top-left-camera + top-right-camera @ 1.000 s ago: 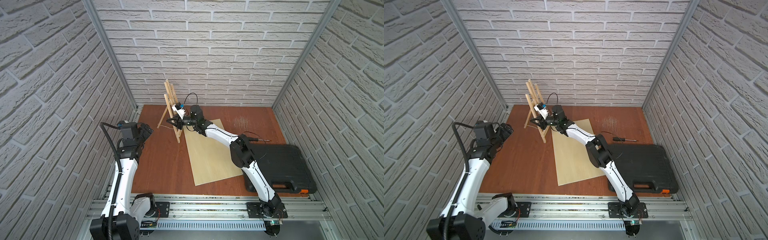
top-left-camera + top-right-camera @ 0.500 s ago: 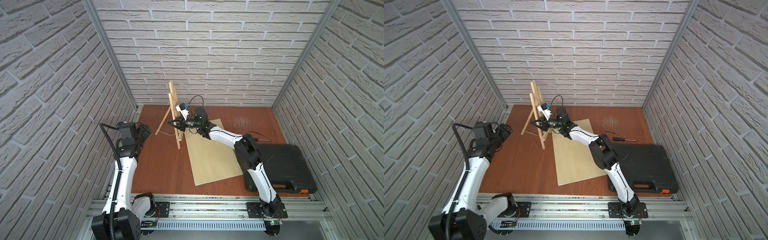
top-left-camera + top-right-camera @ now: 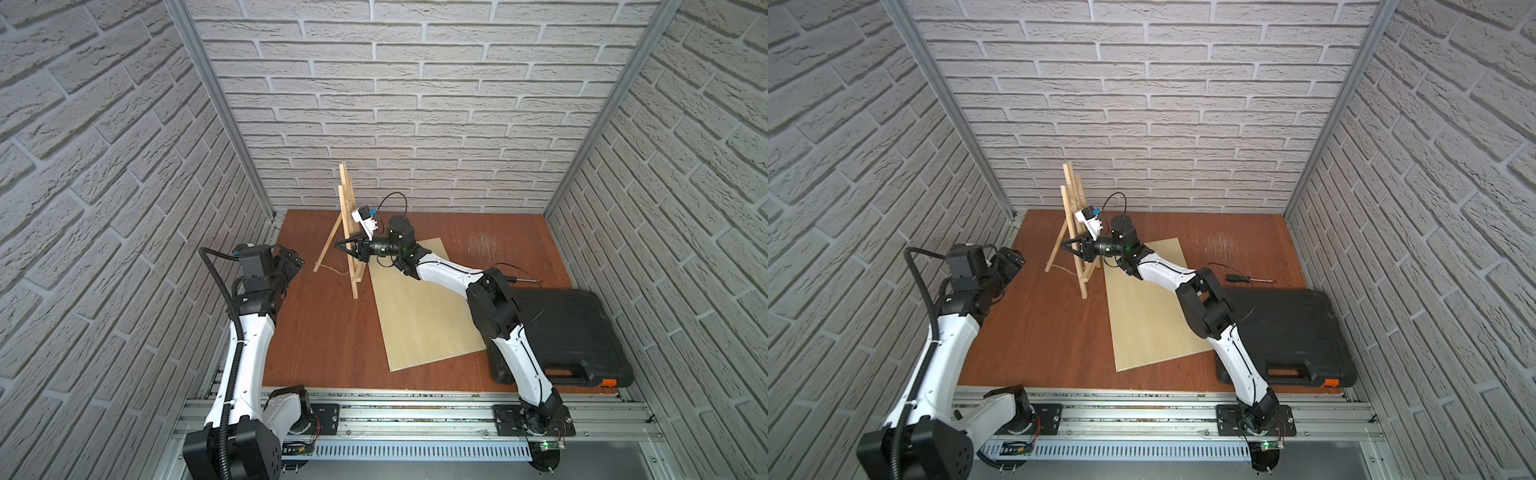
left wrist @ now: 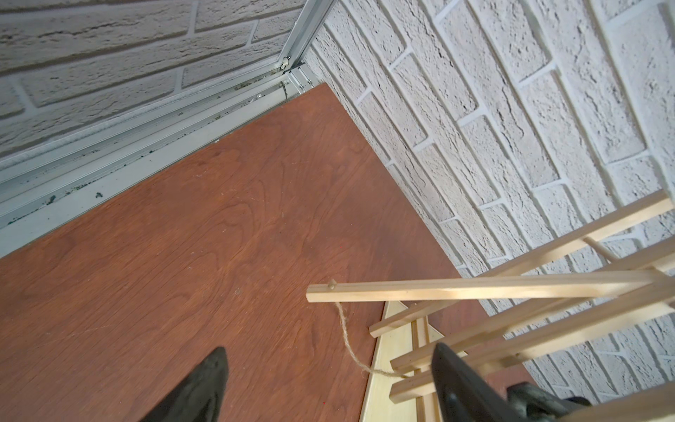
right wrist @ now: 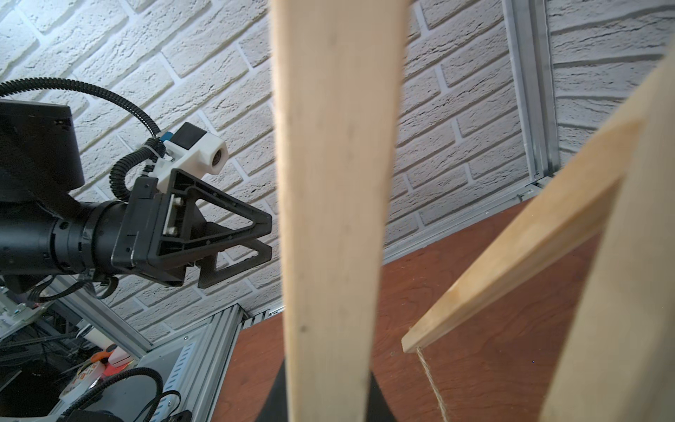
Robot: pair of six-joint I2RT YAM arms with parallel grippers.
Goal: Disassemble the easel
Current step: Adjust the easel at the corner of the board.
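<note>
1. Easel (image 3: 348, 232) upright near the back wall, feet off the surface (image 3: 324, 332), just beside the plywood board (image 3: 419, 316).
2. Right hand (image 3: 340, 246) pinching a front slat about mid-height; left hand (image 3: 291, 262) spread wide, apart from it.
3. Probably light, stiff and brittle (thin slats, slack string (image 3: 332, 270)); easily tipped.
4. Best gripped on a slat near a crossbar, never by the string.

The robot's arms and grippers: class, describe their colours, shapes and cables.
The left arm and right arm have white shells with black joints. The left gripper and right gripper have black triangular open-frame fingers, each topped by a white camera block. A ribbed black cable follows the left arm.
</note>
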